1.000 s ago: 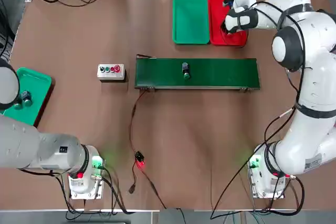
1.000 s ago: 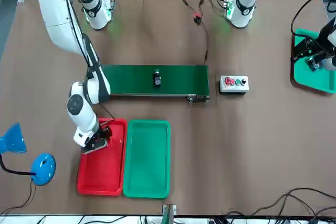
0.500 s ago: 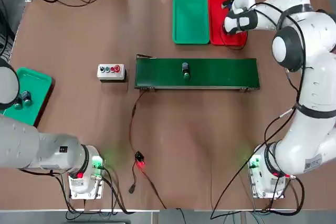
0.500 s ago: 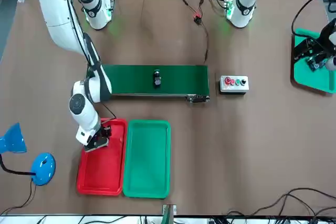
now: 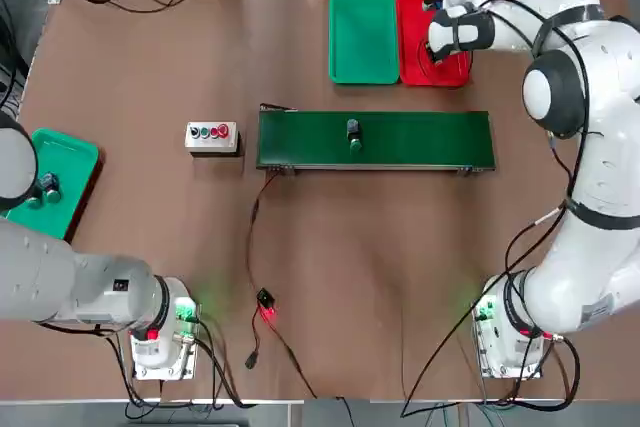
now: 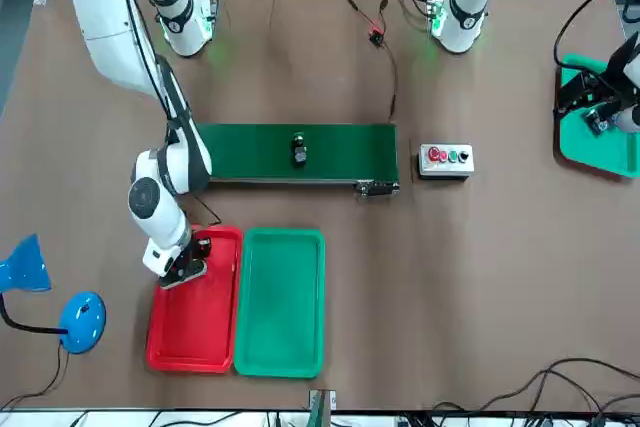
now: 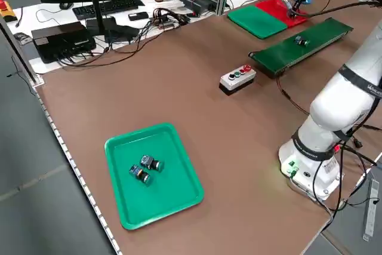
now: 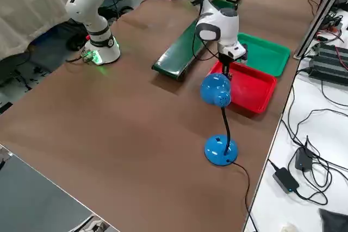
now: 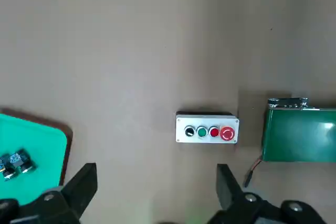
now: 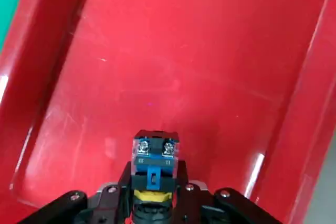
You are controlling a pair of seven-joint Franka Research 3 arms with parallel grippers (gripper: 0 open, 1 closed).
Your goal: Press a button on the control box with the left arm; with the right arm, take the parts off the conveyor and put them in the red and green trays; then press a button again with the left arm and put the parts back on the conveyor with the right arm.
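Teal tray [image 5: 79,154], far left, carries two small button pieces [image 7: 145,169]; taking 12 o'clock as straight away from the robot, the left gripper [image 9: 157,177] hangs idle near it, its jaws spread with nothing between. The control box [image 5: 212,137] sits at roughly 2 o'clock from there. Next comes the conveyor [image 5: 430,142], its belt running 9 to 3, with one green-capped part [image 5: 354,135] on it, long axis 12 to 6 and cap toward 6. Beyond the belt, the green tray [image 5: 362,39] is bare, and the red tray [image 6: 192,332] lies just beside it at 3 o'clock. Over the red tray's near end, the right gripper [image 10: 154,182] has its jaws pinching a second part [image 10: 155,162] by its sides, terminal end showing, cap hidden. I cannot tell whether it touches the floor. This looks like the return leg, so the relation that matters is belt from jaws: about 7 o'clock, the right arm much the nearer. It probably needs a clean lift over the rim first.
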